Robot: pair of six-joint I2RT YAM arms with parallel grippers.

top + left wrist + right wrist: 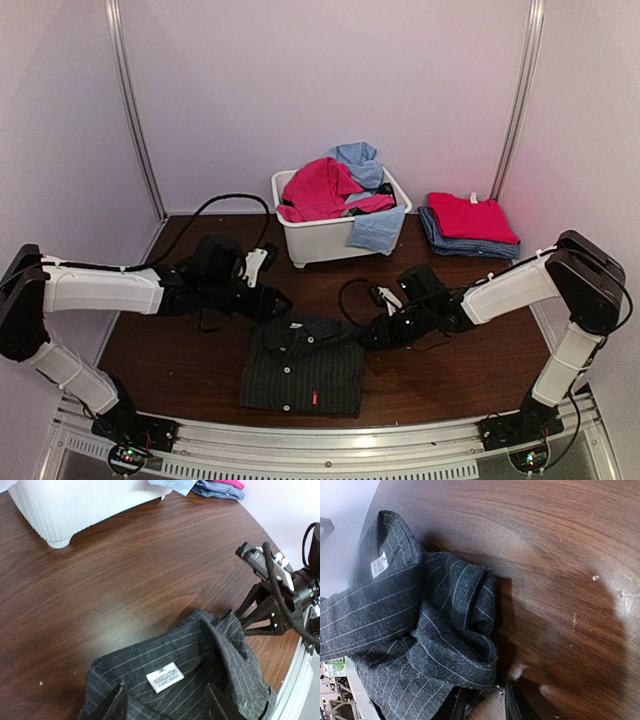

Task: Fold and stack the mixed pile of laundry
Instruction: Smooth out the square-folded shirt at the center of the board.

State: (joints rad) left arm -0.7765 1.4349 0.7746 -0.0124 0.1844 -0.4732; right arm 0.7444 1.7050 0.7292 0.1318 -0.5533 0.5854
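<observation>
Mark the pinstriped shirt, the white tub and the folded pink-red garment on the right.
black pinstriped shirt (305,368): top external view, middle of its buttoned front.
white plastic tub (322,241): top external view, its near side wall.
folded pink-red garment (470,216): top external view, centre of its upper face.

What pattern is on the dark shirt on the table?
The shirt has thin pale pinstripes; right wrist view.

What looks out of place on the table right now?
The black pinstriped shirt is not flat: its collar-end corner by the right gripper is bunched into a lump. A light blue garment also droops over the front rim of the white tub. The folded stack at the far right looks tidy.
</observation>
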